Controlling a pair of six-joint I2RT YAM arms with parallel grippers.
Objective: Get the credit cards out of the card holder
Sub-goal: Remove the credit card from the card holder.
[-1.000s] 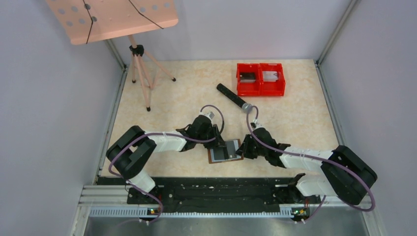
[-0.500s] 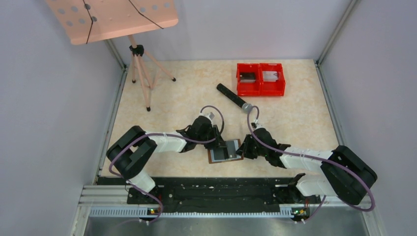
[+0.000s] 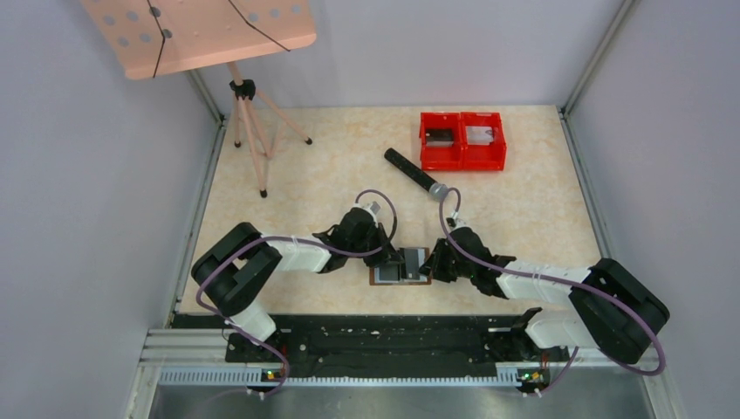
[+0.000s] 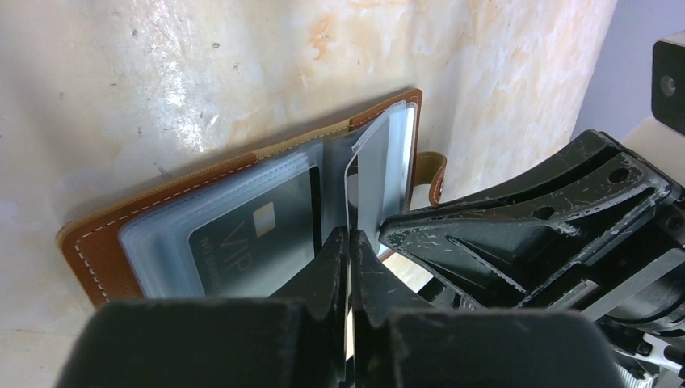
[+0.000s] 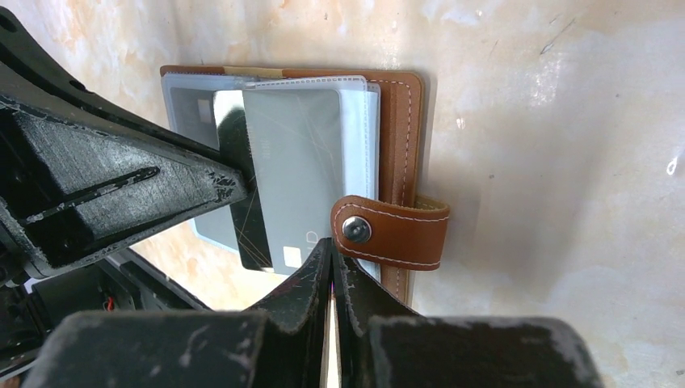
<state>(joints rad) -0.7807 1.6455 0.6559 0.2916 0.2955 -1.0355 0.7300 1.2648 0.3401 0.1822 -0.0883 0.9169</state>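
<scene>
I have my left gripper [image 4: 349,242] pinched almost fully together on a clear plastic sleeve [image 4: 380,166], a thin leaf of the small flat brown leather card holder [image 5: 399,133]. The leaf stands up on edge from the holder's fold and runs straight in between my two left fingers.

The card holder lies open on the beige marbled tabletop [image 3: 524,201], close to the near edge and between my two arms. Its grey-blue plastic pockets face up. In the flat half on my left-wrist side a black card [image 4: 242,242] with a small gold chip and the letters VIP sits inside a pocket. From the right wrist I see a grey card [image 5: 292,166] in the lifted leaf, with the tip of my left gripper against its edge.

My right gripper [image 5: 331,252] is closed tight, with its tips at the edge of the pockets just beside the little brown leather tab with a metal snap [image 5: 396,230]. A thin pale line shows between these fingers, but I cannot tell what it is or whether they grip it.

Well apart, at the far side of the table, stand the red twin plastic bins [image 3: 462,140], with a black bar with a grey end [image 3: 410,170] lying near them.
</scene>
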